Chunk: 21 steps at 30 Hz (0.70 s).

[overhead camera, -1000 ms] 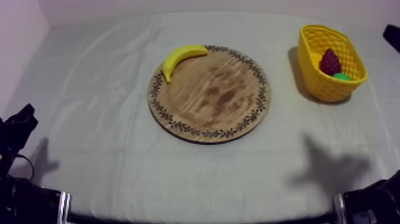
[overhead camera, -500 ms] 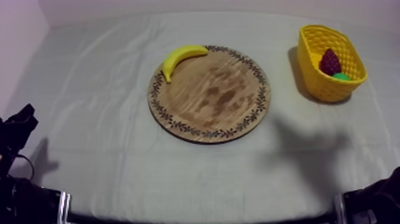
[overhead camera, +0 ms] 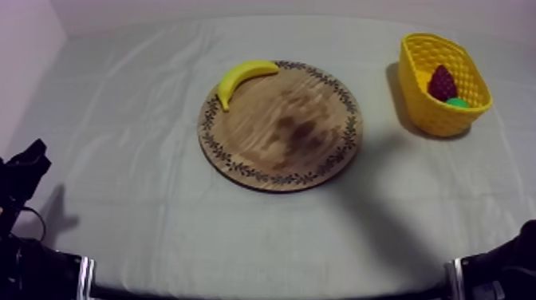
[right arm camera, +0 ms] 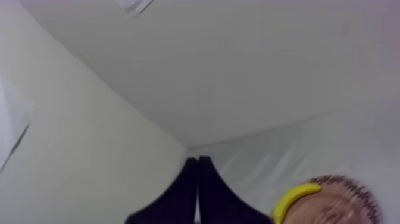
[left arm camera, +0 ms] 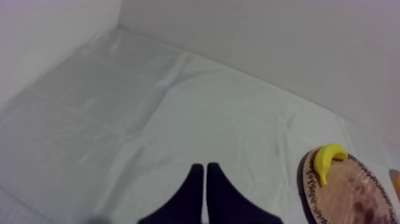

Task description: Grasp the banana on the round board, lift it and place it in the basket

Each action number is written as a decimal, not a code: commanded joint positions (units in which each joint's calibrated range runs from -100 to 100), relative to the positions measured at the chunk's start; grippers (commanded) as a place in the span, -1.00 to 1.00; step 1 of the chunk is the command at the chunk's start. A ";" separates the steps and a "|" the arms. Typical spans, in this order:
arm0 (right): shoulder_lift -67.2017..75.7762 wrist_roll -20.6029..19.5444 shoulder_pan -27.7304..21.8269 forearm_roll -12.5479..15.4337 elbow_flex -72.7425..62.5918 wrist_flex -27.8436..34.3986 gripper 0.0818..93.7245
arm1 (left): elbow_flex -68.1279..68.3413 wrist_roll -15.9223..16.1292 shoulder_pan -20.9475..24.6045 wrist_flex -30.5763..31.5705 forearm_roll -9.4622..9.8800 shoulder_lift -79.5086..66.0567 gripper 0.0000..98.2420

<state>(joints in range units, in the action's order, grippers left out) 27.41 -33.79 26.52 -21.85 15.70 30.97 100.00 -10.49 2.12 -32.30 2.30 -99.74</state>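
Note:
The banana (overhead camera: 243,76) lies on the far left rim of the round wooden board (overhead camera: 281,125), partly overhanging the cloth. The yellow basket (overhead camera: 443,83) stands at the far right of the table. My left gripper (overhead camera: 28,163) rests low at the left edge, well away from the board; in its wrist view its fingers (left arm camera: 204,173) lie together as a narrow wedge, shut on nothing, with the banana (left arm camera: 327,161) and board (left arm camera: 348,193) far off. My right gripper (right arm camera: 197,162) is shut too, raised and pointing toward the back wall, the banana (right arm camera: 294,199) below it.
Inside the basket lie a dark red fruit (overhead camera: 442,83) and something green (overhead camera: 458,102). A broad soft shadow (overhead camera: 383,207) falls on the cloth right of the board. Black arm parts (overhead camera: 498,267) sit at the lower right edge.
The shadow on the cloth at the right has slid left toward the board and spread out. The banana, board, basket and left arm have not moved.

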 commanded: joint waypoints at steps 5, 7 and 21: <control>-12.44 -11.53 2.72 -6.28 -8.33 3.01 -0.97 | 0.00 0.01 0.02 -0.03 0.02 0.00 -1.00; -15.57 -12.42 2.67 -6.62 -9.61 3.28 -0.97 | 0.00 0.01 0.02 -0.03 0.02 0.00 -1.00; -29.50 -19.08 2.06 -12.32 -6.91 2.15 -0.97 | 0.00 0.01 0.02 -0.03 0.02 0.00 -1.00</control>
<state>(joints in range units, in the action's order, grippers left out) -1.48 -52.36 28.67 -33.84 8.22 33.18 100.00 -10.49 2.12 -32.30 2.30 -99.74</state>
